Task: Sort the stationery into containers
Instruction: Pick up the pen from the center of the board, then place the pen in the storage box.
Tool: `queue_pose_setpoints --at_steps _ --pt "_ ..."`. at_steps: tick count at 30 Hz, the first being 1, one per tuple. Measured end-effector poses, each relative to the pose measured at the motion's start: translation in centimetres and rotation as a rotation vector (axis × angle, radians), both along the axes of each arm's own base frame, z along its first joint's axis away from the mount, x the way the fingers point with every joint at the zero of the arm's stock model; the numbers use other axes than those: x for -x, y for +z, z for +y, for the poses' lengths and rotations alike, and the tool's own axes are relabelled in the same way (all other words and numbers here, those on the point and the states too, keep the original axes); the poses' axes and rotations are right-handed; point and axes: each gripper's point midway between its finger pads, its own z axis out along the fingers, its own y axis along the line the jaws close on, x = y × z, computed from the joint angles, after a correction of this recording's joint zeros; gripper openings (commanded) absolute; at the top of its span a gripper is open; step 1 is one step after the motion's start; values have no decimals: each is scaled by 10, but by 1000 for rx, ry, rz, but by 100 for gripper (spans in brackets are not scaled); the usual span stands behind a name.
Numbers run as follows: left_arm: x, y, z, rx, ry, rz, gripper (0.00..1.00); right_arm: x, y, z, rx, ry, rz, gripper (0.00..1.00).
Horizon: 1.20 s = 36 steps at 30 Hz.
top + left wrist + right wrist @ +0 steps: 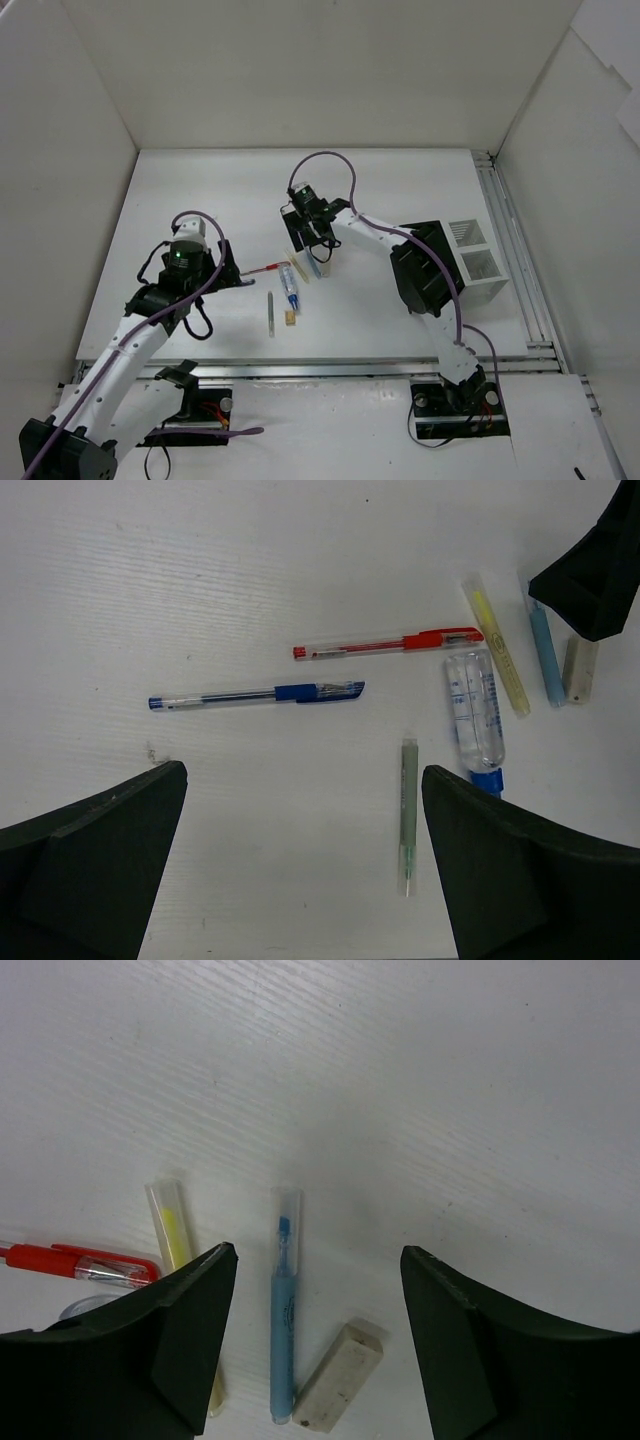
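Stationery lies loose on the white table. In the left wrist view I see a red pen [390, 643], a blue pen [255, 694], a grey pen [408, 815], a white blue-capped tube [474, 712], a yellow highlighter [497, 645], a blue highlighter [546, 652] and a beige eraser [579, 669]. My left gripper [303, 780] is open and empty above the table, near the blue pen. My right gripper [318, 1255] is open and empty over the blue highlighter [283, 1320] and the eraser [338, 1375]. The black mesh organiser [425, 265] and the white slotted box [478, 260] stand at the right.
White walls enclose the table on the left, far and right sides. A metal rail [512, 250] runs along the right edge, and another along the near edge [330, 368]. A second small eraser [291, 318] lies near the grey pen [270, 312].
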Motion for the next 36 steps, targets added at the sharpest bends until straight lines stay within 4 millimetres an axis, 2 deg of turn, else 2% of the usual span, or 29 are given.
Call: queue_pose_setpoints --at_steps 4,6,7,9,10,13,16,20,22,24,26,28,29,32,34,36 --pt "-2 -3 4 2 19 14 100 8 -10 -2 0 -23 31 50" --pt "-3 -4 7 5 30 17 100 13 -16 -3 8 -23 48 41" --pt "-3 -4 8 7 35 17 100 15 -19 -2 9 -24 53 33" --pt "-4 -4 11 9 42 17 100 19 -24 1 8 -20 67 29" --pt "-4 -4 11 9 43 17 100 20 -26 1 10 -20 72 22" --pt "-5 -3 13 8 47 14 100 22 -27 4 0 -12 78 7" --pt "-6 -2 16 9 59 9 100 23 -26 7 -5 3 77 0" --pt "-8 -2 20 6 63 6 100 26 -20 12 -36 42 75 0" --pt "-8 -2 20 -3 52 3 100 28 -3 14 -78 67 59 0" --pt "-9 -1 20 -15 36 -3 100 27 27 15 -151 89 13 0" --pt "-9 2 18 -22 8 -14 100 23 70 9 -244 101 -65 0" --pt "-10 7 15 -23 -20 -38 100 18 121 -9 -330 90 -167 0" --pt "-11 10 13 -20 -36 -52 100 16 145 -22 -365 76 -223 0" --pt "-14 20 6 -12 -88 -104 100 10 209 -77 -428 -5 -398 0" --pt "-17 27 2 -6 -119 -136 100 9 233 -122 -420 -89 -493 0" --pt "-20 31 -3 1 -149 -160 100 9 243 -162 -389 -174 -564 0"
